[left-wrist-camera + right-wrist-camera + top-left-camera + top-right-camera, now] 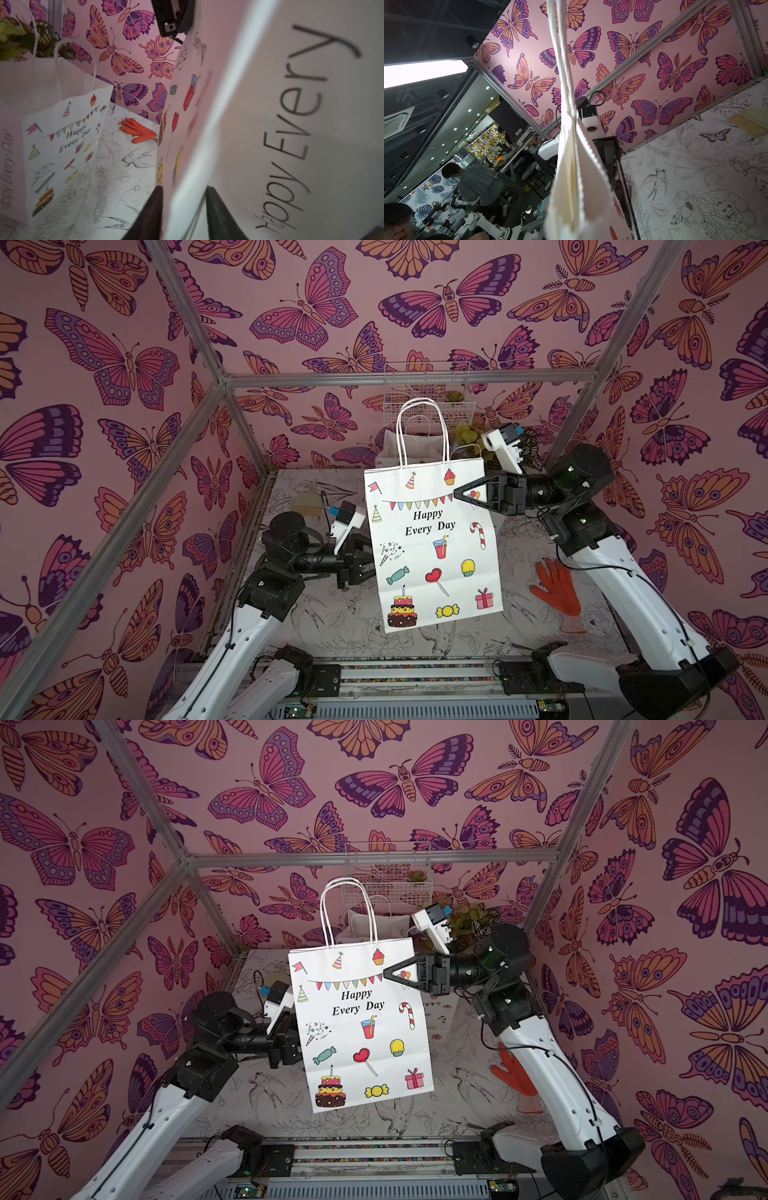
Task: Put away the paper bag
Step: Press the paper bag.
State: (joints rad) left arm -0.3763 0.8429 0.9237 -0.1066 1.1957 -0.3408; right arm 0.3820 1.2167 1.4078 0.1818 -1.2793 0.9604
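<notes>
The white paper bag (432,547) (361,1027), printed "Happy Every Day", hangs flat and upright above the table with its rope handles up. My right gripper (457,492) (386,972) is shut on its upper right edge. In the right wrist view the bag's toothed rim (583,149) fills the middle and hides the fingers. My left gripper (184,187) (372,560) sits at the bag's left edge, halfway down. Its two dark fingers stand on either side of the folded edge (209,128), narrowly open, with a sliver of shadow beside one finger.
Another printed bag (411,448) (62,135) stands at the back of the table below a white wire basket (428,398) on the wall. Plants (469,435) stand beside it. An orange glove (555,589) (137,129) lies at the right, a small brush (307,504) at the back left.
</notes>
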